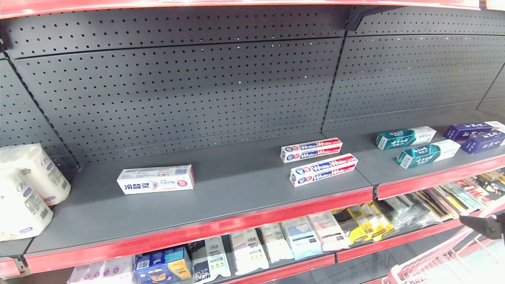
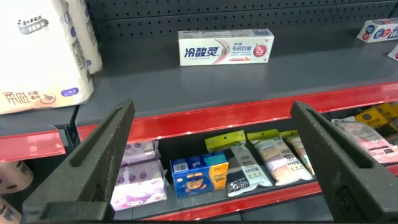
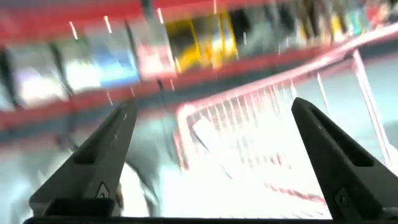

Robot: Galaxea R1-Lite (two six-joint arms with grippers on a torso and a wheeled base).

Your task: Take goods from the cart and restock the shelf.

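The grey shelf (image 1: 236, 189) holds a white toothpaste box (image 1: 155, 179) lying left of centre. Two red, white and blue boxes (image 1: 311, 149) lie farther right, then two teal boxes (image 1: 405, 137) and two purple boxes (image 1: 469, 130). My left gripper (image 2: 211, 168) is open and empty, held in front of the shelf's red edge, below the white toothpaste box (image 2: 226, 47). My right gripper (image 3: 214, 109) is open with nothing in it, above the pink wire cart (image 3: 261, 130). It appears as a dark shape (image 1: 483, 225) over the cart (image 1: 434, 264) at the lower right.
Packs of paper rolls (image 1: 27, 185) stand at the shelf's left end. The lower shelf (image 1: 300, 268) is packed with small packets and a blue box (image 1: 162, 266). Open shelf surface lies between the white box and the red, white and blue ones.
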